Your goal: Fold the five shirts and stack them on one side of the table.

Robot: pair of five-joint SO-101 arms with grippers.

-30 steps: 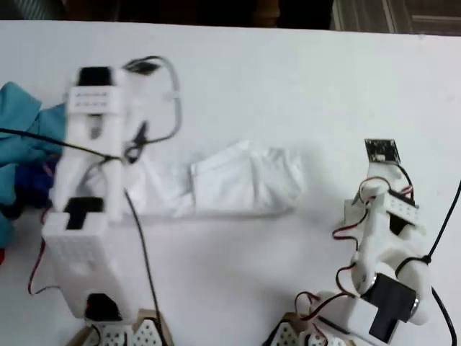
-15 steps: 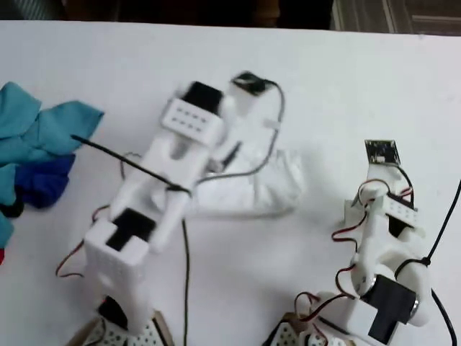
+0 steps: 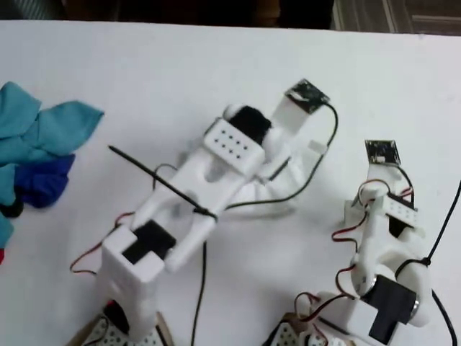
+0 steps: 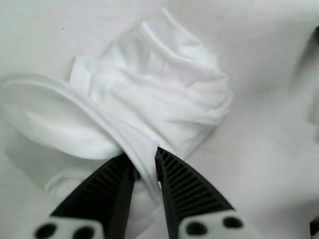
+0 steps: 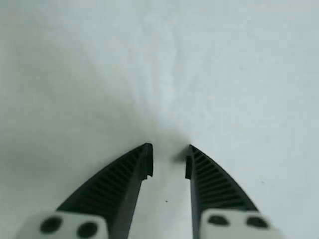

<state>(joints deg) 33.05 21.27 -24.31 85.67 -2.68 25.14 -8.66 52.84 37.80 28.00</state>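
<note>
Fabric of the white shirt (image 4: 164,94) is sitting pinched between the nearly closed fingers of the left gripper (image 4: 144,162), the rest of it bunching in folds just beyond the fingertips on the table (image 4: 269,149). The right gripper (image 5: 169,159) is hanging close over the table, fingers slightly parted, gripping nothing. Well off from both grippers, teal and blue shirts (image 3: 39,144) are lying heaped.

- I count 2 arms: left arm (image 3: 180,216), right arm (image 3: 382,245).
- 1 white shirt (image 4: 164,89).
- 1 teal shirt (image 3: 43,130), 1 dk blue shirt (image 3: 47,180); can't tell abt more.
- 1 table (image 3: 216,65).
</note>
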